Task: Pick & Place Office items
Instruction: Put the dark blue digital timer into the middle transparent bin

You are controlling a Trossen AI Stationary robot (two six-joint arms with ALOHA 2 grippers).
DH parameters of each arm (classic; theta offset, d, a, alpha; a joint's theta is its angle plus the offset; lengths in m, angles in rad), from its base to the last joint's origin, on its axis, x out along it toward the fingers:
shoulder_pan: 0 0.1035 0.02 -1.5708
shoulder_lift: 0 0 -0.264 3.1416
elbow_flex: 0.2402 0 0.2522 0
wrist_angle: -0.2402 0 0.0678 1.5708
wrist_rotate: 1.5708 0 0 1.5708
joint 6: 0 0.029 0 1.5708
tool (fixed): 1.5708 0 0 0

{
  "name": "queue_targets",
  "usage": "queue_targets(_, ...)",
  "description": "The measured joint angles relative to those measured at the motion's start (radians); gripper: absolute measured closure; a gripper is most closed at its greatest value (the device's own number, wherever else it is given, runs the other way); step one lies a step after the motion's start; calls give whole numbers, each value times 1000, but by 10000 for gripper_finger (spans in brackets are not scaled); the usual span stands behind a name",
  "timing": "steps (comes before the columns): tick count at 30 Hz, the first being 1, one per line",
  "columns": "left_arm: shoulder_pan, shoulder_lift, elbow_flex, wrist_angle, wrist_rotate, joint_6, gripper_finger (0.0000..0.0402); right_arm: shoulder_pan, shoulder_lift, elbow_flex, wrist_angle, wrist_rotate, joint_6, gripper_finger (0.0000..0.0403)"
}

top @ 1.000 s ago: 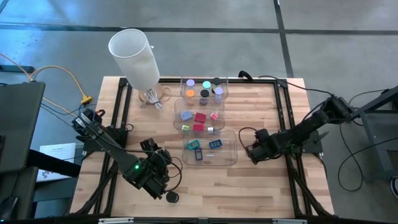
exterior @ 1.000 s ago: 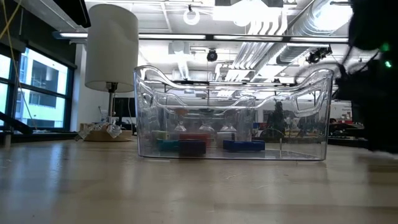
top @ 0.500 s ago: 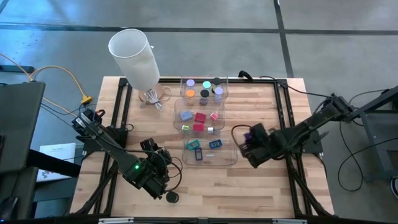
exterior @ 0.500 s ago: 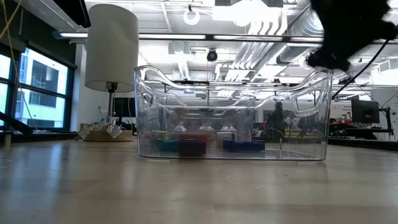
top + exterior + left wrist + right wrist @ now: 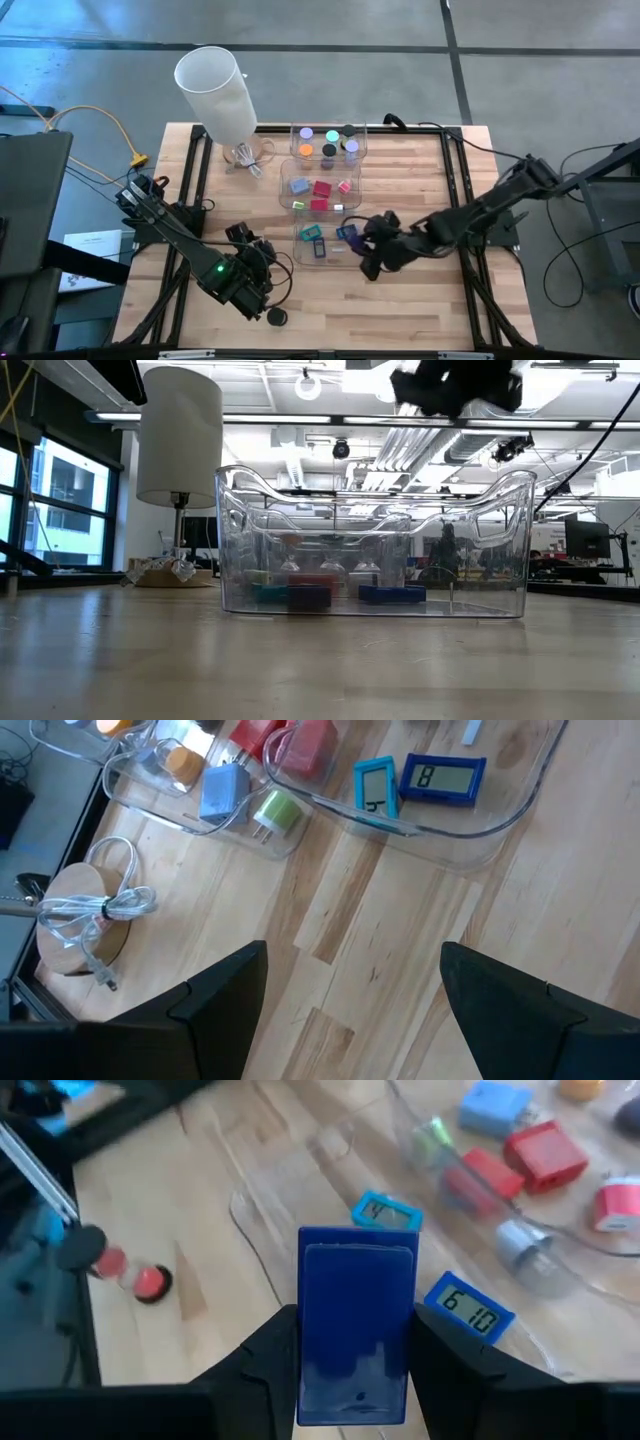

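Observation:
Three clear bins stand in a row down the table's middle. The far bin (image 5: 328, 143) holds round discs, the middle bin (image 5: 320, 190) holds red, pink and blue blocks, and the near bin (image 5: 372, 262) holds a teal piece (image 5: 385, 1212) and two blue pieces (image 5: 468, 1308), each with a small display. My right gripper (image 5: 362, 243) hangs over the near bin, shut on a blue block (image 5: 355, 1320). My left gripper (image 5: 350, 1010) stands open above bare wood at the near left, nothing between its fingers. A black disc (image 5: 275, 317) lies on the table by it. My right gripper pinches the blue block by its two long sides (image 5: 306, 1330) between its two fingers. The fingers slant down from the table's right side, and the block sticks out past them. The block is lifted clear, above the near bin.
A tall white cylinder (image 5: 215, 85) on a round wooden base stands at the far left, a bundled white cable (image 5: 100, 910) beside it. A black frame (image 5: 190, 180) borders the wooden top. Bare wood lies left and right of the bins.
My right gripper has risen from the table just right of the near bin and gone toward the table's left edge, over that bin. It rolled and tipped on the way. The blue block has come up with it, lifted clear of the table.

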Motion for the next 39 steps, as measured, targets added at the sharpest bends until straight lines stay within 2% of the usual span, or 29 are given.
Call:
queue_targets(6, -3, 0, -27, 12, 4, 0, 112, -87, 115, 0, -2, -135, -63, 263)
queue_targets(18, -3, 0, -32, 23, 8, 0, 112, -163, 271, 0, -8, -288, -147, 263)
queue_targets(29, -3, 0, -32, 24, 8, 0, 112, -162, 293, 1, -2, -291, -151, 228)
queue_targets(39, -3, 0, -32, 24, 8, 1, 112, -168, 292, 1, 7, -290, -168, 228)
